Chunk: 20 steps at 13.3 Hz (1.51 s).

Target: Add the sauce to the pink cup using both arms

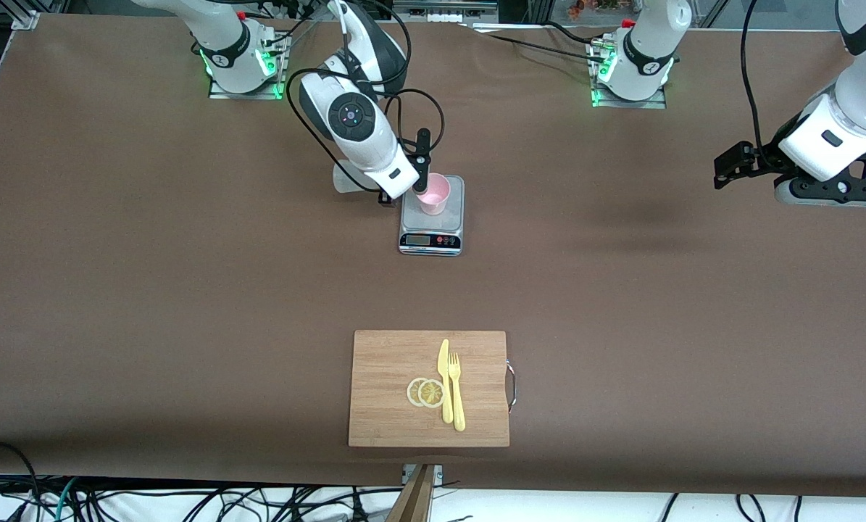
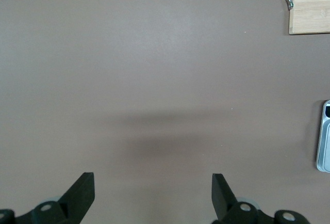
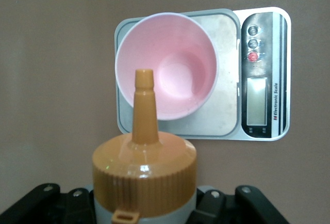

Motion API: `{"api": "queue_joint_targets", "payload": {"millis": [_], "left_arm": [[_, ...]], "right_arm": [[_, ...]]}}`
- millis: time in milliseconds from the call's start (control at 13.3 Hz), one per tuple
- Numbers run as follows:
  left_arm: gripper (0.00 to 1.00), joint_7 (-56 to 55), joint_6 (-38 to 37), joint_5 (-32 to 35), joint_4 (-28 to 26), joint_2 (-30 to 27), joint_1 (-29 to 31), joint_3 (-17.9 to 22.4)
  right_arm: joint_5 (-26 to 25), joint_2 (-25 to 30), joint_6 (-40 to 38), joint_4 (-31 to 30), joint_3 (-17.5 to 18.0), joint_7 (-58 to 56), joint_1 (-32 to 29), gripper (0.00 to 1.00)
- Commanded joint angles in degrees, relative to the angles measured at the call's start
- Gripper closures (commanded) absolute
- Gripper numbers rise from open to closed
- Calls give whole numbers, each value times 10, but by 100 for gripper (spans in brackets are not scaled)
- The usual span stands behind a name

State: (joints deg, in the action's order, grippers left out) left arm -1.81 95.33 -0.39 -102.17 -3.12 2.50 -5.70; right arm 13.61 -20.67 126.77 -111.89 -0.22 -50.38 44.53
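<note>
We found the right gripper (image 3: 144, 203) closed around the sauce bottle (image 3: 144, 177), its black fingers (image 3: 41, 201) pressed against the bottle's sides just below the orange cap. The bottle was tipped over, so that its nozzle (image 3: 144, 105) pointed out from the gripper toward the pink cup (image 3: 166, 73), the tip reaching over the cup's rim on the side closest to the gripper. In the front view the bottle's whitish body (image 1: 347, 178) showed beside the right arm's wrist, above the table just beside the scale.

The pink cup (image 1: 433, 193) stood upright on the platform of the grey kitchen scale (image 1: 431, 232), directly ahead of the right gripper (image 1: 396, 187) and a little below it. We could see no sauce in the cup's pale bottom. The scale's display and buttons lay on its edge closest to the front camera.

The left gripper (image 1: 727, 168) waited over bare table at the left arm's end, well apart from the cup and scale. Its two fingers (image 2: 82, 193) were spread wide with nothing between them, only brown tabletop (image 2: 154, 79) beneath.

Well apart from both grippers, nearer the front camera, we noted a wooden cutting board (image 1: 389, 355) carrying a yellow knife (image 1: 444, 380), a yellow fork (image 1: 456, 391) and two lemon slices (image 1: 425, 392).
</note>
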Motion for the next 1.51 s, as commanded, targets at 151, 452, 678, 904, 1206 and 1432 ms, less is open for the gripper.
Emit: {"api": "queue_joint_targets", "payload": {"millis": [151,452,678,904,1206,1432], "left_arm": [[0,10,-14,11,18,8,5,-4],[0,10,-14,11,18,8,5,-4],[0,10,-14,11,18,8,5,-4],[0,10,-15,11,18,8,5,-4],[0,10,-14,11,18,8,5,-4],[0,9,-14,11,18,8,5,-4]], "right_arm": [[-22,0,-32,14,-1,21,3,76],[-29,0,-32,15,0,24,3,76],[-30,0,-33,23,0,30,2,70],[-30,0,-39,26,0,30,2,80],[-30,0,-40,27,-1,30,2,80],[-30,0,-40,27,-4,29,1,70]]}}
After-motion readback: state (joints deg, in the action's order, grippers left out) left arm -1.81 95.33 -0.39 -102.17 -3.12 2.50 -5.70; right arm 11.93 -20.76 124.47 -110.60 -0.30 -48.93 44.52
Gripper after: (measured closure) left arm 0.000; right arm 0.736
